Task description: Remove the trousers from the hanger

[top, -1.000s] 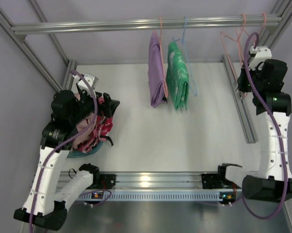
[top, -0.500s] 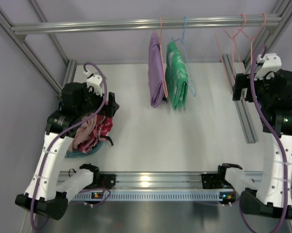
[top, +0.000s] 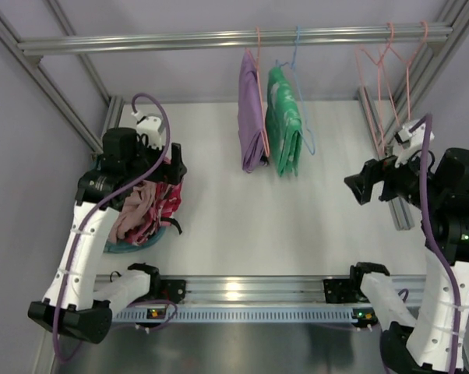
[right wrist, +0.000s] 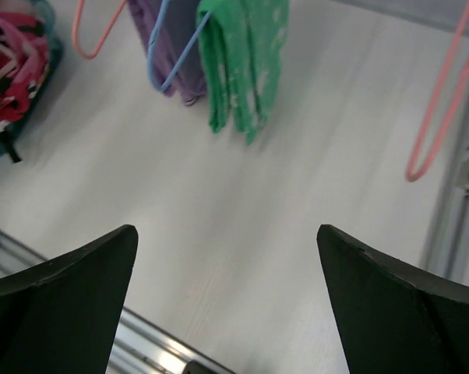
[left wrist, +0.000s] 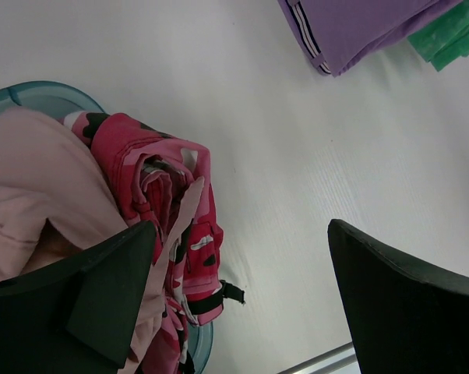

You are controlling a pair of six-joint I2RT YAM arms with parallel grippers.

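Observation:
The pale pink trousers (top: 139,204) lie crumpled in a teal basket (top: 132,248) at the left, on top of a red camouflage garment (top: 166,204). In the left wrist view the trousers (left wrist: 28,175) fill the left side. My left gripper (top: 174,167) hovers open just above that pile, its jaws (left wrist: 239,257) wide with nothing between them. The bare salmon-pink hanger (top: 380,68) hangs on the rail at the far right, and its lower loop (right wrist: 439,117) shows in the right wrist view. My right gripper (top: 361,185) stands open and empty over the table (right wrist: 227,253), below and left of the hanger.
A purple garment (top: 251,113) on a salmon hanger and a green garment (top: 286,125) on a blue hanger (top: 306,117) hang mid-rail. An aluminium rail (top: 234,37) crosses the back. A frame post (top: 386,167) runs along the right side, close to my right arm.
My right gripper has opened, left the hanger and moved in toward the table's middle. The hanger stays on the rail. My left arm has come down a little above the basket.

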